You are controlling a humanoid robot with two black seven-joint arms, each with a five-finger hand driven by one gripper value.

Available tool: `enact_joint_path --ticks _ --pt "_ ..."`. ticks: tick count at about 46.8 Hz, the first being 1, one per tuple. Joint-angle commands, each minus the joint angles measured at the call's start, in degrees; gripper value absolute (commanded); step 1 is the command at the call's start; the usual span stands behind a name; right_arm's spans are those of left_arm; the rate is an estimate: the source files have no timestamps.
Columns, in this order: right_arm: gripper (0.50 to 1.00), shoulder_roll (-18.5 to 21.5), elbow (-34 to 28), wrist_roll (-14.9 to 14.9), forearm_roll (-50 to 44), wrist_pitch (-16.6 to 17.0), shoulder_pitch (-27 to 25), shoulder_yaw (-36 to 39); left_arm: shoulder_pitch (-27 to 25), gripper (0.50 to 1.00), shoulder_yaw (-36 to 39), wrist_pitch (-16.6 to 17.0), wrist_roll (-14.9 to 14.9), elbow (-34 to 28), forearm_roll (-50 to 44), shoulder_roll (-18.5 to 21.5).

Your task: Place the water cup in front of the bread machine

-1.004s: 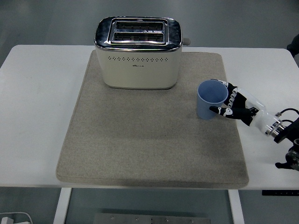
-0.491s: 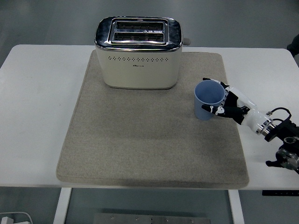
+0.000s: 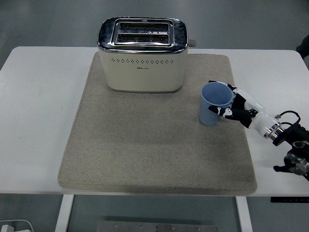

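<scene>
- The right hand reaches in from the right edge of the picture, its fingers curled around the blue cup and gripping it by the right side.
- One finger shows behind the cup near the rim, another crosses its front wall lower down.
- The cup is upright with its mouth open upward, over the right part of the grey mat, near the mat's right edge.
- Whether the cup's base touches the mat or hangs just above it cannot be told.
- The cream toaster stands at the far end of the mat, left of the cup and farther back; the two are apart, with bare mat between them.
- The toaster's chrome top with two slots faces up, and a small knob sticks out on its right side.
- The mat lies on the white desk and covers most of its middle.
- The stretch of mat straight in front of the toaster is bare.
- The right arm's wrist and black joints lie over the desk's right side.
</scene>
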Motion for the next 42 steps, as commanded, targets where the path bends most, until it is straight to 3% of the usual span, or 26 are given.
enact_joint_path --ticks 1,11,20,42 --pt "0.639 0.6 0.1 -0.2 0.1 0.0 0.0 0.0 0.0 1.0 0.0 0.0 0.0 0.0 0.0 0.0" --pt "0.635 2.6 1.0 -0.3 0.1 -0.3 1.2 -0.1 0.0 1.0 0.0 0.0 0.0 0.1 -0.1 0.0" --pt "0.635 4.7 3.2 -0.9 0.0 -3.4 2.8 -0.6 0.0 1.0 0.0 0.0 0.0 0.0 0.0 0.0" --pt "0.643 11.1 2.7 -2.4 -0.6 -7.2 7.0 -3.3 0.0 1.0 0.0 0.0 0.0 0.0 0.0 0.0"
